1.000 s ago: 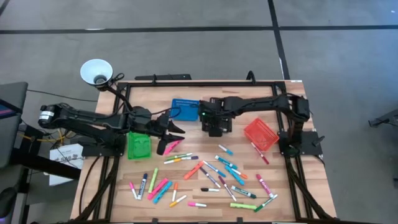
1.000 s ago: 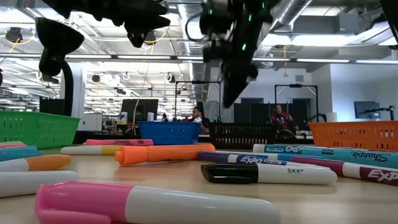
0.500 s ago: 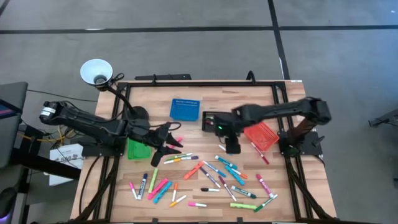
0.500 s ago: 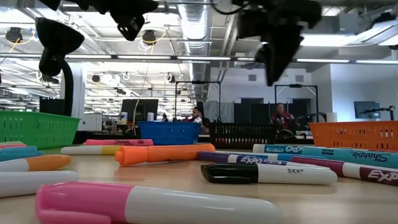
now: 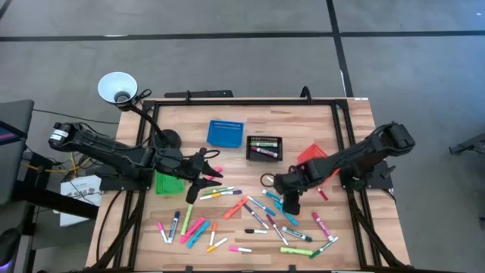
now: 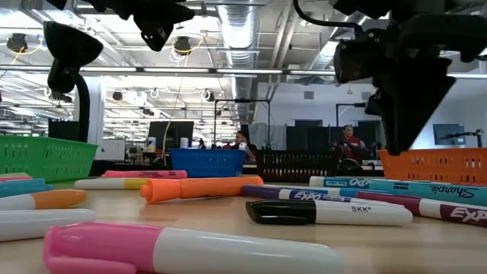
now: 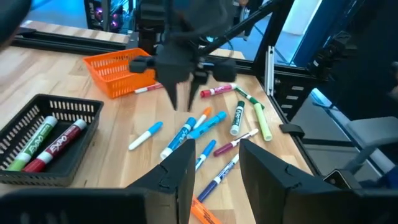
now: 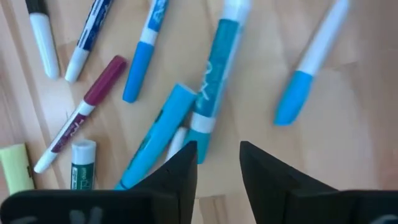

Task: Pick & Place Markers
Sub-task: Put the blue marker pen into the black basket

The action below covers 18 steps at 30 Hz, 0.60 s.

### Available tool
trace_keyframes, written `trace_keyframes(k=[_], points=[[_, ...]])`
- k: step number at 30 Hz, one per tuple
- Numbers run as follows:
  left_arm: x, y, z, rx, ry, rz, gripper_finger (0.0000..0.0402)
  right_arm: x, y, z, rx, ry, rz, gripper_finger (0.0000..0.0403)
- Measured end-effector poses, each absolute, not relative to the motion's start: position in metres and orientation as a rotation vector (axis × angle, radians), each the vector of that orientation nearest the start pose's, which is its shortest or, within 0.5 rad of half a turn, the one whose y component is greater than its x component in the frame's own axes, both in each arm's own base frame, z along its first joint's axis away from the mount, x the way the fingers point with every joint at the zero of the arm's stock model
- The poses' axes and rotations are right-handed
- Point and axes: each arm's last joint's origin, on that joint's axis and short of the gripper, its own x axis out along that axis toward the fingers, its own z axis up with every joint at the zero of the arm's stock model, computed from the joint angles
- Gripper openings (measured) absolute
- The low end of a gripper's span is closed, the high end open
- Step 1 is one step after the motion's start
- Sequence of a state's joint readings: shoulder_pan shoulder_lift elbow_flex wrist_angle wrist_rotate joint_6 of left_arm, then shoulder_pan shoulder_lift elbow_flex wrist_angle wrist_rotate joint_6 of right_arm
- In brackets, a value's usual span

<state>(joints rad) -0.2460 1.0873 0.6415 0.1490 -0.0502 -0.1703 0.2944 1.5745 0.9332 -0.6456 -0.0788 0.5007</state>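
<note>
Right gripper [image 5: 292, 203] over blue markers [image 8: 211, 93], fingers spread, empty. Light, stiff, slick barrels (prone to rolling); pinch mid-barrel. Left gripper [image 5: 195, 188] spread, waiting.

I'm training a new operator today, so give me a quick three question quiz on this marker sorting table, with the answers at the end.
1. True or false: the black bin already holds markers.
2. Which gripper hangs over the blue-capped markers in the middle of the table: A) the left gripper, B) the right gripper?
3. Fill in: the bin under the left arm, at the table's left side, is the ___ bin.

Key
1. True: a red marker and a green marker lie in it, seen in the left wrist view.
2. B: its open fingers point down at them, holding nothing.
3. Green.
</note>
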Motion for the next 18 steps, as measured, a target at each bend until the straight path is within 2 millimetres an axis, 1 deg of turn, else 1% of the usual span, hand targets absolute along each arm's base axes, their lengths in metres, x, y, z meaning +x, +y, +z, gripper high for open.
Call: trace_keyframes(k=[5,11,15,18], points=[[0.230,-0.056,0.258,-0.125,0.309,-0.166,0.0120,0.276,0.094,0.159,0.305,1.348,-0.024,0.0139],[0.230,-0.056,0.258,-0.125,0.309,-0.166,0.0120,0.279,0.099,0.137,0.272,1.408,-0.051,0.0163],[0.230,-0.056,0.258,-0.124,0.309,-0.166,0.0120,0.282,0.098,0.128,0.248,1.428,-0.077,0.0164],[0.230,-0.056,0.258,-0.119,0.308,-0.167,0.0120,0.281,0.098,0.125,0.220,1.439,-0.078,0.0146]])
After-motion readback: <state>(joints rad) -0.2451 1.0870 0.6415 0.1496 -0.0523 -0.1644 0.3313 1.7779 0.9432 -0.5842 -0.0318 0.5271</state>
